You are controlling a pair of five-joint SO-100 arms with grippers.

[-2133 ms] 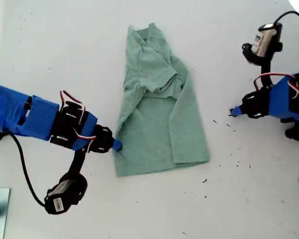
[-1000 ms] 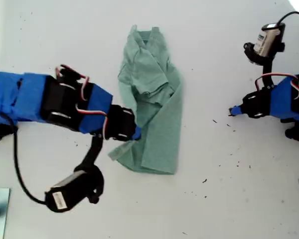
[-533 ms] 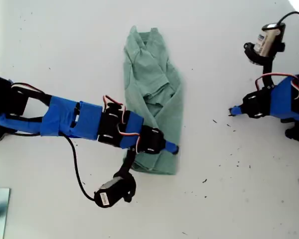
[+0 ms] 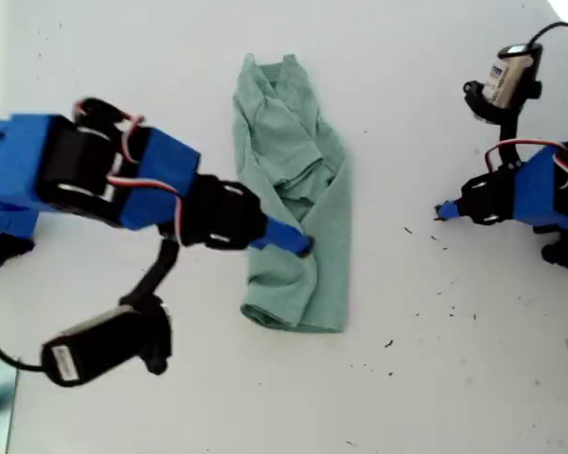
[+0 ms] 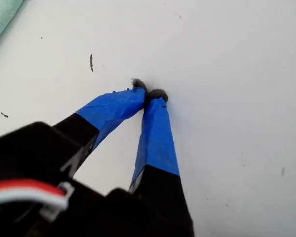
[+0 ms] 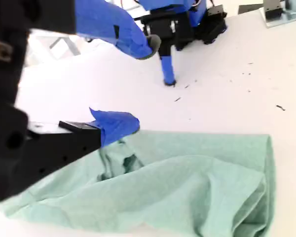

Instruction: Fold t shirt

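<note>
Presently, my second gripper [image 4: 298, 244] is being held over the middle of the t shirt [image 4: 308, 203], reaching in from the exterior view's left. In the second wrist view, this gripper [image 6: 133, 84] is being shown with its blue-taped jaws spread wide apart, one finger high above the cloth and the other also well above the t shirt [image 6: 187, 182]; nothing is being pinched between them, and the lower tip is not touching the fabric.

My first gripper [image 4: 445, 212] is being kept at the exterior view's right, well apart from the garment. In the first wrist view, its jaws [image 5: 149, 94] are being pressed together at the tips, with nothing between them, just over the bare white table [image 5: 237, 74]; only a pale green edge of the t shirt [image 5: 0, 15] is being caught by that camera.

The t shirt is being shown lying on the white table [image 4: 123, 57] near the centre of the exterior view, folded lengthwise into a narrow strip. Its round neck is lying at the far end, a short sleeve is being seen doubled over the middle, and rumpled creases are showing along the side nearer my second gripper. The hem end is lying in a rounded, loosely rolled edge.
</note>
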